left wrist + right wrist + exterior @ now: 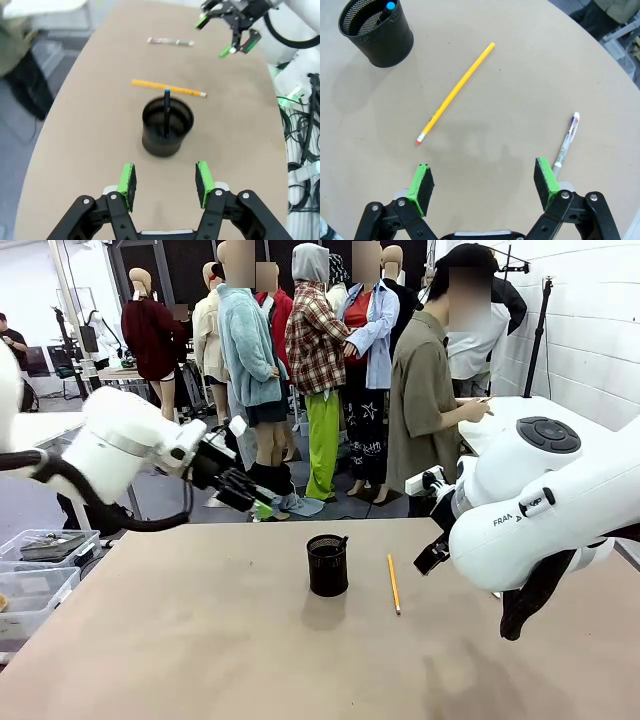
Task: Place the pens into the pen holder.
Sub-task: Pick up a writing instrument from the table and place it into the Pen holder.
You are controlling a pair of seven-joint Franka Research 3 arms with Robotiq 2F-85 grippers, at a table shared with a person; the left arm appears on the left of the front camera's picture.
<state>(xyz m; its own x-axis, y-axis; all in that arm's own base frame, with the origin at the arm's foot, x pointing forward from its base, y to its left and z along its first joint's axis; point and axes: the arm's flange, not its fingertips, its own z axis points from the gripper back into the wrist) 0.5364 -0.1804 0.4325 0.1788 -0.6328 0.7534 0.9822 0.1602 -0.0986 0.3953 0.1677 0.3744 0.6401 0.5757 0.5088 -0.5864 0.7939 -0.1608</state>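
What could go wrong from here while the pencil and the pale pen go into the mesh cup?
The pencil lies flat, so the open right pincer may roll it away rather than grip it. The pen holder looks light and already holds a pen; lowering another in could catch the rim and tip it.

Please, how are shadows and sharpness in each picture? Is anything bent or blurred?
Front view: soft even light, the pen holder casts a faint shadow toward the camera. Left wrist view: the table edges curve from the wide lens, and the far pen looks smeared. Right wrist view: the pencil is crisp, with a pale shadow beside the pen holder.
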